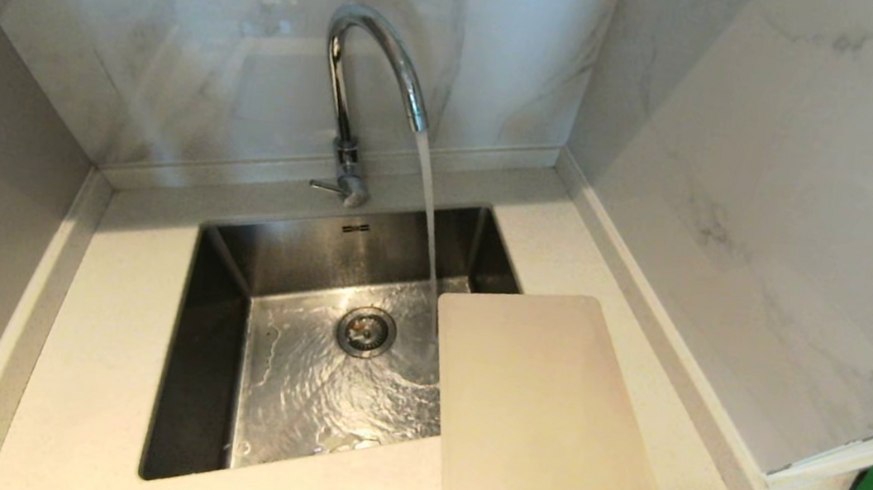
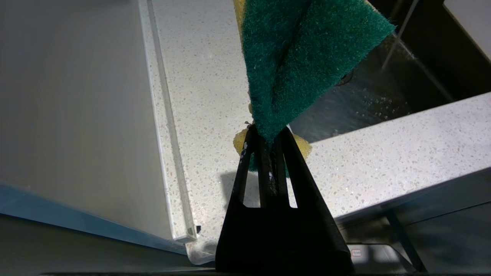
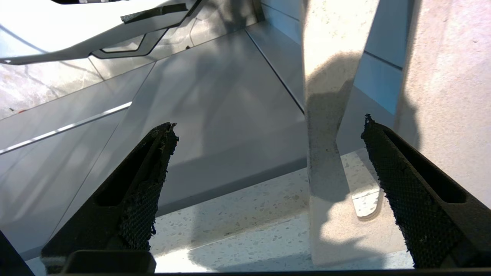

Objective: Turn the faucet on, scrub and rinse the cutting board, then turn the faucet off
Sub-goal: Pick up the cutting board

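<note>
One faucet (image 1: pixel 370 70), one cutting board (image 1: pixel 541 408)

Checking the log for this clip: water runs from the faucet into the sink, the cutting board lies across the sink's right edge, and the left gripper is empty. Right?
Not quite. The left gripper is not empty: the left wrist view shows it shut on a green and yellow sponge. The rest holds: the faucet runs into the sink, and the cutting board lies across its right edge.

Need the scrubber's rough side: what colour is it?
Dark green, on the sponge; left wrist view.
</note>
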You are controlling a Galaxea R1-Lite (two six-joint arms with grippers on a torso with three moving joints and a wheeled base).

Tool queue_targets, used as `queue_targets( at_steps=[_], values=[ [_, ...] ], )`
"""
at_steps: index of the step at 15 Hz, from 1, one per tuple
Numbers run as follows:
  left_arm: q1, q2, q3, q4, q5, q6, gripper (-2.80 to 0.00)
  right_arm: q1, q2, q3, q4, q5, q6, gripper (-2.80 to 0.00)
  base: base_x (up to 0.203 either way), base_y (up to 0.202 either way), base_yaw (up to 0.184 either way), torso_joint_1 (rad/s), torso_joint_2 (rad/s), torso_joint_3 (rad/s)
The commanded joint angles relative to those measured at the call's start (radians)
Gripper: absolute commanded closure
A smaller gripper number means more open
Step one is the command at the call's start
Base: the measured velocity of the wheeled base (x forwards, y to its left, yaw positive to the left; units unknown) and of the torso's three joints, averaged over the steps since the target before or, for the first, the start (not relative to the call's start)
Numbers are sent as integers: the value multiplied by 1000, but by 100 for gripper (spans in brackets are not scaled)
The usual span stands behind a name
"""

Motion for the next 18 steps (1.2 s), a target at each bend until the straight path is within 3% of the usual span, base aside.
queue_targets(
  at_steps=[1, 18],
  values=[
    [1, 0, 2, 0, 0, 0, 0, -13, 21, -1, -5, -1, -5, -280, 0, 0, 0, 0, 0, 0],
    [-1, 0, 2, 0, 0, 0, 0, -60, 100, -45, -35, -1, -37, -280, 0, 0, 0, 0, 0, 0]
  ],
)
